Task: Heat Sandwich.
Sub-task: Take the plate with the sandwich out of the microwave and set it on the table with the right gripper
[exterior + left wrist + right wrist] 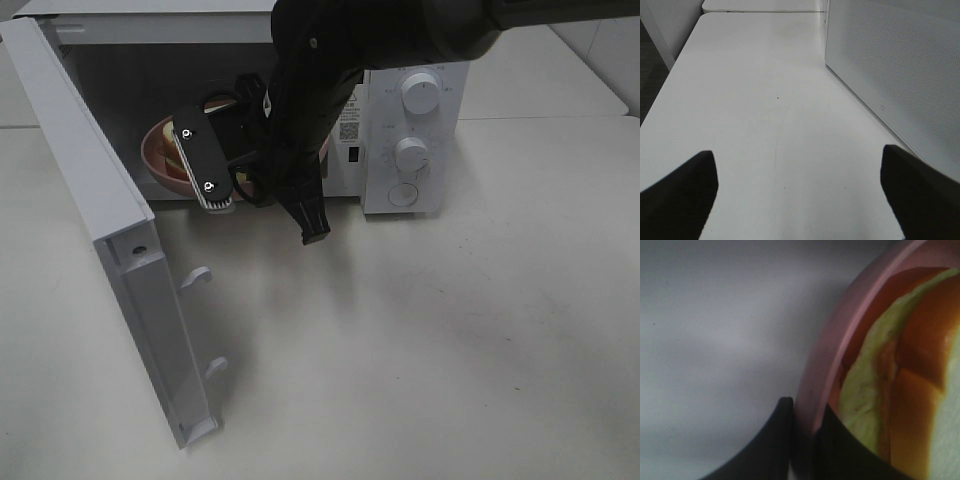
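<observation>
The right gripper (pixel 802 440) reaches into the open microwave (pixel 415 130) and pinches the rim of the pink plate (pixel 840 340), one finger outside, one inside. The sandwich (pixel 900 390) lies on that plate, inside the oven cavity. The left gripper (pixel 800 195) hangs spread wide over the white table (pixel 765 100), beside the microwave's perforated wall, holding nothing

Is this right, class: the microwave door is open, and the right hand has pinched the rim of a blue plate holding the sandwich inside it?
One detail is wrong: the plate is pink, not blue, as the right wrist view shows. The rest stands: the microwave door is open, and the right hand pinches the plate's rim, with the sandwich on it inside the microwave.
</observation>
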